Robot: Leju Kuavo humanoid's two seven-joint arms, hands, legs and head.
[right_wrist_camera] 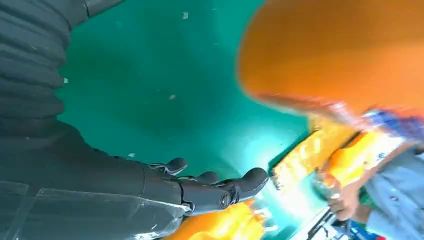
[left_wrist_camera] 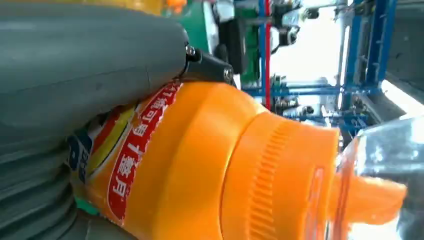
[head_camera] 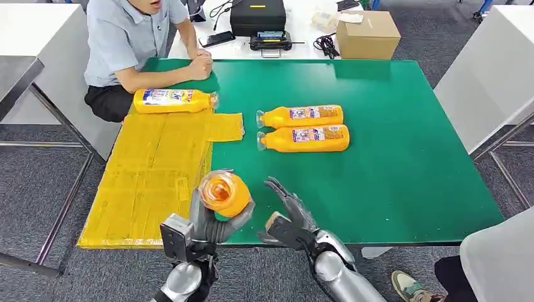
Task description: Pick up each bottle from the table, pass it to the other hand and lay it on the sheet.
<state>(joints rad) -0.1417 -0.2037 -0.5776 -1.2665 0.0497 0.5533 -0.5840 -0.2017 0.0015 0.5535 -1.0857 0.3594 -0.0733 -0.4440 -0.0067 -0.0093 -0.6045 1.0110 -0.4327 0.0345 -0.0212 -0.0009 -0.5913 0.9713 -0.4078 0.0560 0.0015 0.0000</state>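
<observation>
Left hand (head_camera: 211, 220) gripped orange bottle (head_camera: 224, 192) at table's (head_camera: 403, 157) near edge, fingers wrapped round it; right hand (head_camera: 288, 217) beside, fingers spread, holding nothing.

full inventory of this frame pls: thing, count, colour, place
bottle in hand: 1, orange, gripped by left hand, cap toward camera
bottle on sheet: 1, orange, lying at sheet's far end
bottles on table: 2, orange, lying side by side, mid-table
sheet: 1, yellow, table's left part
table: 1, green top
cardboard box: 1, brown, far white table
black case: 1, far white table
person: 1, seated, far left corner
left hand: holds bottle
right hand: open, beside it
</observation>
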